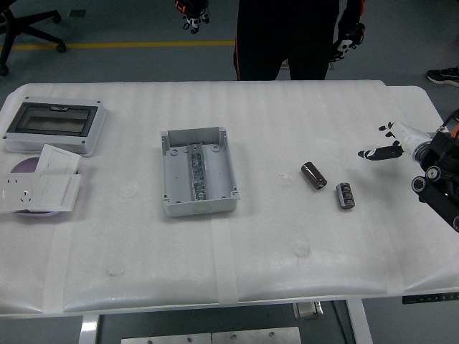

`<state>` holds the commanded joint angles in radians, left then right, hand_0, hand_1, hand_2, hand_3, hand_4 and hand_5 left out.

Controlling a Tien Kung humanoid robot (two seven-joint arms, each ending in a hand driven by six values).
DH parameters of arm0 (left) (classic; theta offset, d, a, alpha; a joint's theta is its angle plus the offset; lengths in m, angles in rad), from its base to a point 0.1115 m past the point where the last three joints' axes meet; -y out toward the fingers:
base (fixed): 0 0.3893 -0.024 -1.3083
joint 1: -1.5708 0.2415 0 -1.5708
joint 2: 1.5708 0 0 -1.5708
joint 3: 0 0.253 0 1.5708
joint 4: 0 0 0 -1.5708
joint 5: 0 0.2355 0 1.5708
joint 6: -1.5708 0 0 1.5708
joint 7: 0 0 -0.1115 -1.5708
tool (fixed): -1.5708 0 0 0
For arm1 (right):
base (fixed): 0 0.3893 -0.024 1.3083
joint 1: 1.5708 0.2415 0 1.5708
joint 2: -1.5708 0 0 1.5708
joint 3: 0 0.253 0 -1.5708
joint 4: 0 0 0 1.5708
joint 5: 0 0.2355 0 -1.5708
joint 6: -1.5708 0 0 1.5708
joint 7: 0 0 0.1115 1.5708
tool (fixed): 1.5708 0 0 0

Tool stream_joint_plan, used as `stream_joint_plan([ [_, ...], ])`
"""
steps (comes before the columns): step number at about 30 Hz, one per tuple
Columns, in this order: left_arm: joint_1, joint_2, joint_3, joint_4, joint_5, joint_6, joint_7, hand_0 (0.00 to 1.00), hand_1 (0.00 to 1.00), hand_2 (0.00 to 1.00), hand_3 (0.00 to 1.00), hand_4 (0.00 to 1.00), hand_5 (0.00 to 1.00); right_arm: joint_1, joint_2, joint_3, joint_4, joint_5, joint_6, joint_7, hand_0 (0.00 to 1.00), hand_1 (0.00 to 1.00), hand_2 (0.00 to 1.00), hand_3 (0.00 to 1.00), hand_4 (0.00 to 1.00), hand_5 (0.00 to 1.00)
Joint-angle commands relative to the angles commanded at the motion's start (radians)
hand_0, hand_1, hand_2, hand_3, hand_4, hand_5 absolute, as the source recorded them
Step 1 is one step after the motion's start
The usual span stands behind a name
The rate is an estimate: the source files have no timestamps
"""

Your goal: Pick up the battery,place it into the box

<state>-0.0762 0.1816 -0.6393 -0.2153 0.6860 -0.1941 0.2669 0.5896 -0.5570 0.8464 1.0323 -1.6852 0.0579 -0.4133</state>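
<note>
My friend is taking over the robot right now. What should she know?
Right hand: at the table's right edge, fingers spread, holding nothing. Left hand: out of view.
Two batteries lie on the white table, right of the box: one nearer the box, the other closer to the right hand.
The grey box sits open at mid-table.
The person stands at the far side, hands lifted off the table.
Done: nothing yet.
Left: grasp a battery and put it in the box.

Right hand (439,170) and standing person (287,36) cropped by edges.
</note>
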Motion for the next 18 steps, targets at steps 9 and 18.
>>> stream_joint_plan([
  [9,-0.008,0.009,0.000,0.003,-0.005,0.003,-0.004,0.378,0.605,0.490,0.338,0.482,0.371,-0.104,-0.069,0.107,0.267,0.009,-0.016,0.023,0.998,0.929,0.998,0.998,0.998,0.614],
  [18,-0.008,0.010,-0.013,0.003,0.002,0.006,0.003,0.377,0.604,0.489,0.337,0.481,0.370,-0.155,-0.145,-0.018,0.457,-0.088,-0.071,0.068,0.998,0.920,0.998,0.998,0.998,0.626],
])
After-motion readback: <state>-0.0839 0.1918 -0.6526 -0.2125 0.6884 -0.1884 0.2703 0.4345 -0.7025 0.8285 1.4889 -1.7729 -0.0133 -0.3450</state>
